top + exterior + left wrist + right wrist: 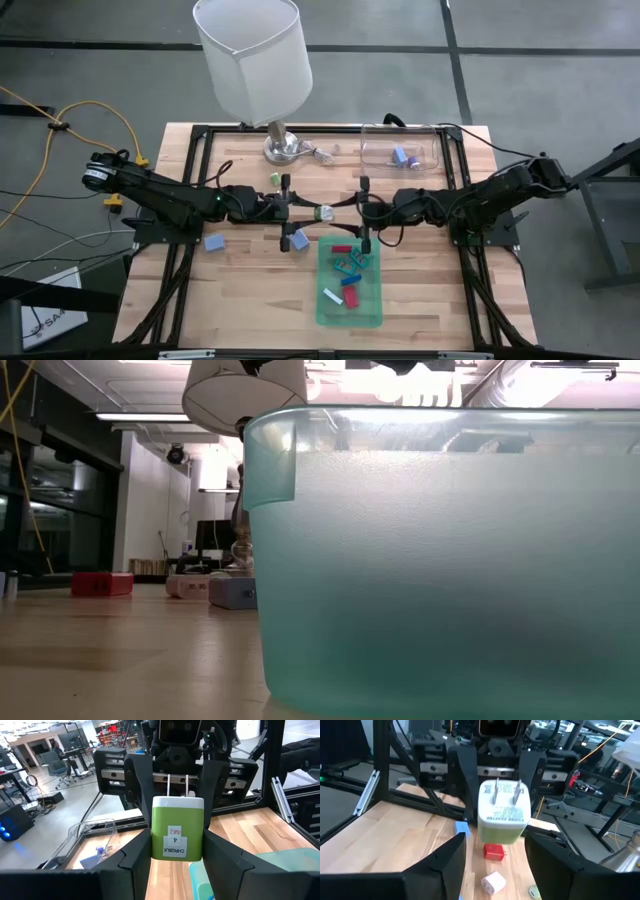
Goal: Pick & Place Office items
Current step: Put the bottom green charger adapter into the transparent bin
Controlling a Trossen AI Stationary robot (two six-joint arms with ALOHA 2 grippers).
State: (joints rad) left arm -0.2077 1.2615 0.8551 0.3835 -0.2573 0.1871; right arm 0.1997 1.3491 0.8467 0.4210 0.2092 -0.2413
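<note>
The left gripper (177, 862) pinches a green-and-white charger (177, 827) above mid-bench (250, 300), prongs toward the right gripper (495, 857), whose spread fingers flank its white end without touching. The high view shows loose items inside the green tray (375, 310); the right wrist and low views show a red block (494, 852) on the bench.

Grey concrete floor (90, 80) surrounds the wooden table (250, 290); office chairs (55, 762) stand beyond under ceiling lights (140, 416).
</note>
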